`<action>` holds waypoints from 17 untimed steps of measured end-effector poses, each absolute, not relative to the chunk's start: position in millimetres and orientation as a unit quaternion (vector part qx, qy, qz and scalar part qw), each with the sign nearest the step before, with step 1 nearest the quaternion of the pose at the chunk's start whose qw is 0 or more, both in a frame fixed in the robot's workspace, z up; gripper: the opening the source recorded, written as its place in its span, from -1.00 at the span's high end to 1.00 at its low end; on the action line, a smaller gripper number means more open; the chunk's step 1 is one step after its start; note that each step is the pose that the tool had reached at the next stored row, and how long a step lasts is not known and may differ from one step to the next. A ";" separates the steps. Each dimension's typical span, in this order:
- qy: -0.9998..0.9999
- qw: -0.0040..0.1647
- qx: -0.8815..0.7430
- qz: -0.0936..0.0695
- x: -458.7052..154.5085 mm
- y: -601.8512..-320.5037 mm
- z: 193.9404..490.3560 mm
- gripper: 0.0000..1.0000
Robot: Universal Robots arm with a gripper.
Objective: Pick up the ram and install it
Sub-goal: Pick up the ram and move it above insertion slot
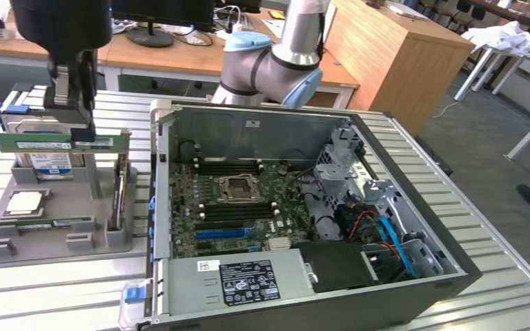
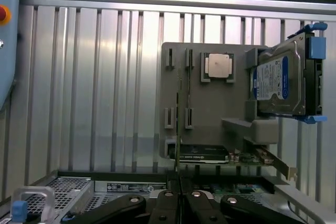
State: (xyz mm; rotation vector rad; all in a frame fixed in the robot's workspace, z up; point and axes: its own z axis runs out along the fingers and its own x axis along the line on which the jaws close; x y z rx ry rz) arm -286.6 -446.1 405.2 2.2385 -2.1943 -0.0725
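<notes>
- The gripper (image 1: pixel 79 131) is clenched tight on the ram (image 1: pixel 39 143).
- The ram is a long green stick. It is up in the air and is held level on its edge, above the back part of the gray tray (image 1: pixel 108 238).
- The ram touches only the gripper.
- Right behind and under the ram, a hard drive (image 1: pixel 49 164) with a blue and white label stands on its edge.
- A square silver chip (image 1: pixel 24 201) lies on the tray, below the ram.
- A second green stick (image 1: pixel 39 224) stands on its long edge on the tray, nearer the front.
- Tall gray posts (image 1: pixel 121 200) stick up from the tray, on the side next to the computer.
- The open computer case (image 1: pixel 159 207) lies just beside the tray, on the exterior view's right.
- The near wall of the case stands between the tray and the green board (image 1: pixel 275 231) inside.
- On that board are long black slots (image 1: pixel 232 167), a square metal socket (image 1: pixel 237 187) and a blue slot strip (image 1: pixel 221 234).
- The ram is well apart from those slots.
- Wires and metal boxes fill the far side of the case.
- The gray and blue robot arm (image 1: pixel 275 65) rises behind the case.
- Everything sits on a silver table with long strips (image 1: pixel 53 296).
</notes>
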 end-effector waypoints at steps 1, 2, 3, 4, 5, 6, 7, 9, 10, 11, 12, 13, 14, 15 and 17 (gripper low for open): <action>-0.700 0.003 0.714 -0.023 -284.1 -446.0 405.2 0.77; -0.700 0.003 0.714 -0.023 -281.7 -446.1 405.2 0.77; -0.700 0.003 0.714 -0.023 -279.3 -446.1 405.2 0.77; -0.700 0.003 0.714 -0.023 -276.8 -446.1 405.2 0.77; -0.700 0.003 0.714 -0.023 -274.1 -446.1 405.2 0.77; -0.700 0.003 0.714 -0.023 -271.0 -446.1 405.2 0.77; -0.700 0.003 0.714 -0.023 -268.0 -446.1 405.3 0.77; -0.700 0.003 0.714 -0.023 -261.8 -446.1 405.2 0.77; -0.700 0.003 0.714 -0.023 -258.8 -446.1 405.2 0.77; -0.700 0.003 0.714 -0.023 -255.7 -446.1 405.2 0.77; -0.700 0.003 0.714 -0.023 -252.5 -446.1 405.2 0.77; -0.700 0.003 0.714 -0.023 -249.4 -446.1 405.2 0.77; -0.700 0.003 0.714 -0.023 -246.4 -446.1 405.2 0.77; -0.700 0.003 0.714 -0.023 -243.2 -446.1 405.2 0.77; -0.700 0.003 0.714 -0.023 -236.5 -446.1 405.2 0.77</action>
